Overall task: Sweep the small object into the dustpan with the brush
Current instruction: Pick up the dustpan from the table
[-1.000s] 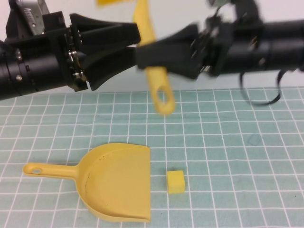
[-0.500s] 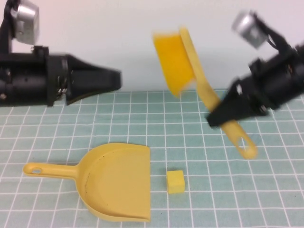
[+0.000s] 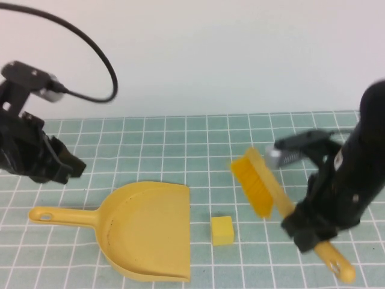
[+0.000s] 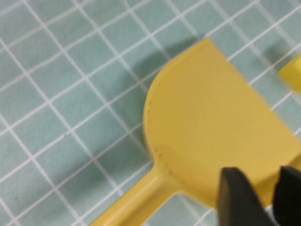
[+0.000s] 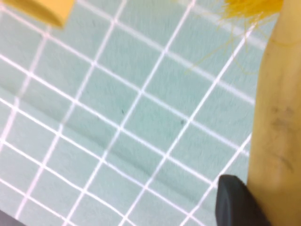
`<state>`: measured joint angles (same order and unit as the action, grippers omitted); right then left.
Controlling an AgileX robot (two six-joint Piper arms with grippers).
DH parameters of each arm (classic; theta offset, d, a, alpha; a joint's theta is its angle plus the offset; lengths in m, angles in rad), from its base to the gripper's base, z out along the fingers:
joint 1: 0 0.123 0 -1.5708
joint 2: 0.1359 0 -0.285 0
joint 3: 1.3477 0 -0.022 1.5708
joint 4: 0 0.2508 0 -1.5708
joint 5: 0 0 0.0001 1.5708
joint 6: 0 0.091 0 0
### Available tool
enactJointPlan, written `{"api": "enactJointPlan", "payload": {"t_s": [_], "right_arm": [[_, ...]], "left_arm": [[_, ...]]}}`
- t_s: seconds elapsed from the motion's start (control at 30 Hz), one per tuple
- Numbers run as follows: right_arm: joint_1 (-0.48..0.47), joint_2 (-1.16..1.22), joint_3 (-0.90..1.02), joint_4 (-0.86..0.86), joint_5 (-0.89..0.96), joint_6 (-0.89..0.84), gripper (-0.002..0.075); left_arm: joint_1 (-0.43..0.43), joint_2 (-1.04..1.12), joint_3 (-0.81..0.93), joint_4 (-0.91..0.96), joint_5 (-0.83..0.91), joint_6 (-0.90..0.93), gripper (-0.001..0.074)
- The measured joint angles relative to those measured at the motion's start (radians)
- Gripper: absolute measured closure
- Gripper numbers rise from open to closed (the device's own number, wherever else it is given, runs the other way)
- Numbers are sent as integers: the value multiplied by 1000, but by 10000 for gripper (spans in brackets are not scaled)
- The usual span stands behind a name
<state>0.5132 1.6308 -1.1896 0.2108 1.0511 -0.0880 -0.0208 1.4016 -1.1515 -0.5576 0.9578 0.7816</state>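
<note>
So the right gripper (image 3: pixel 310 229) is pinching the handle of the slim yellow plastic hand brush (image 3: pixel 264 189), tilted with its yellow-orange bristles raised above the green gridded mat (image 3: pixel 150 144), just right of the small plain yellow cube (image 3: pixel 222 230). The cube sits on the mat right beside the open mouth of the wide flat yellow plastic dustpan (image 3: pixel 147 229), not touching. The left gripper (image 3: pixel 66 168) hovers near the dustpan's handle with its jaws a little apart, holding nothing.
</note>
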Motion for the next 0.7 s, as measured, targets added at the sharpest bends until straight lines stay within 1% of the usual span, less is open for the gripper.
{"api": "enactJointPlan", "payload": {"t_s": [0.07,0.13,0.2,0.33,0.4,0.53,0.7], "right_arm": [[19,0,48,-9,-19,10,557],[27,-2,78,-18,-26,11,557],[29,-2,92,-25,-26,13,557],[29,-2,97,-43,-36,26,557],[29,-2,97,-47,-40,31,557],[29,-2,97,-47,-40,33,557],[29,-2,97,-45,-40,33,557]], "left_arm": [[-21,26,0,54,-2,13,503],[-65,62,0,143,-2,23,412],[-120,98,0,247,-11,27,358],[-219,164,0,478,-37,11,326],[-246,189,0,550,-46,-9,323],[-251,231,0,584,-68,-13,305],[-249,252,0,619,-67,-15,230]]}}
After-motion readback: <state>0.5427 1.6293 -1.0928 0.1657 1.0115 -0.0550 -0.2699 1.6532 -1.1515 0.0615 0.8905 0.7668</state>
